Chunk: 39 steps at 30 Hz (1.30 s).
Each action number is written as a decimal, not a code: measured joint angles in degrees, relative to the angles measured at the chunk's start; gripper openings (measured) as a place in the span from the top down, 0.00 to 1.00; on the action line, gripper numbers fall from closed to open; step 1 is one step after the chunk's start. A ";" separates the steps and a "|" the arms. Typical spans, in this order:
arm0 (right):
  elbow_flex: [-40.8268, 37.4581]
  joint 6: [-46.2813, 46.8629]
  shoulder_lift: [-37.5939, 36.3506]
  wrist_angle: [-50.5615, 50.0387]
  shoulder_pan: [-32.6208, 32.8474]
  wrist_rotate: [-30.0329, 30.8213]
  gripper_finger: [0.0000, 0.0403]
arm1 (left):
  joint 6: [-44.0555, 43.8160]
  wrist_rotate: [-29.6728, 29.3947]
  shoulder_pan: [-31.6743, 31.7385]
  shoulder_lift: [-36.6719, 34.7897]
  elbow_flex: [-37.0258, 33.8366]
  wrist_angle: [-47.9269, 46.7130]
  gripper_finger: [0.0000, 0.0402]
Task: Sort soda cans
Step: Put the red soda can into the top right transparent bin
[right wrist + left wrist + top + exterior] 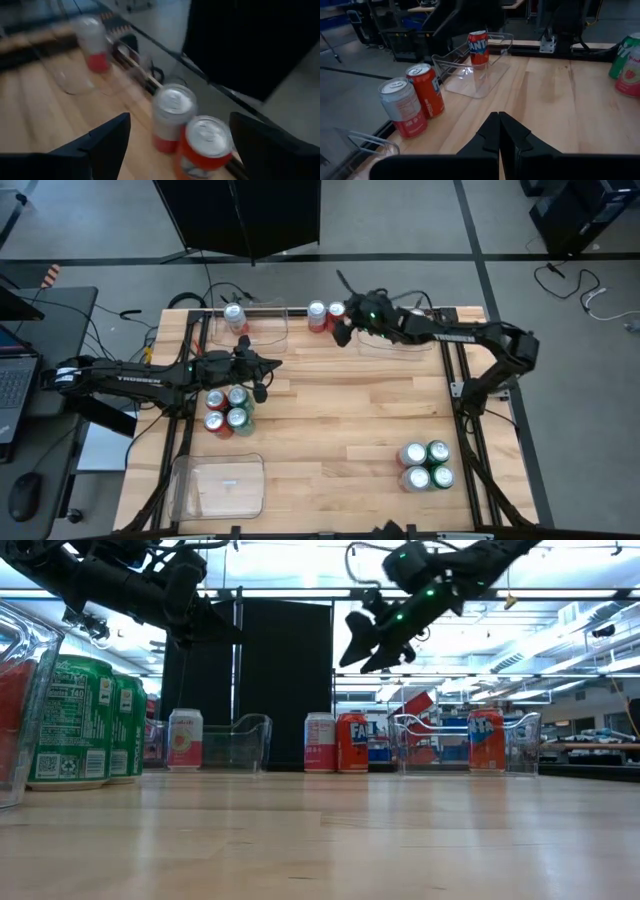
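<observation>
Our open gripper hangs over two cans that stand very close together.

Our right gripper (343,326) is open wide and holds nothing, up above the red can (204,145) and the white can (170,116) at the far edge of the table (340,430). They stand just beside each other, so we think a finger could bump one and tip it over. Another red can (485,740) sits in a clear tray (462,745) nearby. Our left gripper (499,131) is closed and empty, near mixed cans (227,410).
</observation>
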 joint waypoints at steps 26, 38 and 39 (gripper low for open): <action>17.28 -5.90 18.94 -16.80 -6.49 -2.06 0.20 | 1.90 0.00 0.00 0.00 0.00 -1.11 1.00; 17.04 -4.92 16.80 -20.15 -5.12 -3.88 0.37 | 1.87 0.02 0.00 0.00 0.00 -1.24 1.00; 16.92 -4.43 16.28 -20.63 -4.80 -4.04 0.35 | 1.85 0.02 0.00 0.00 0.00 -1.25 1.00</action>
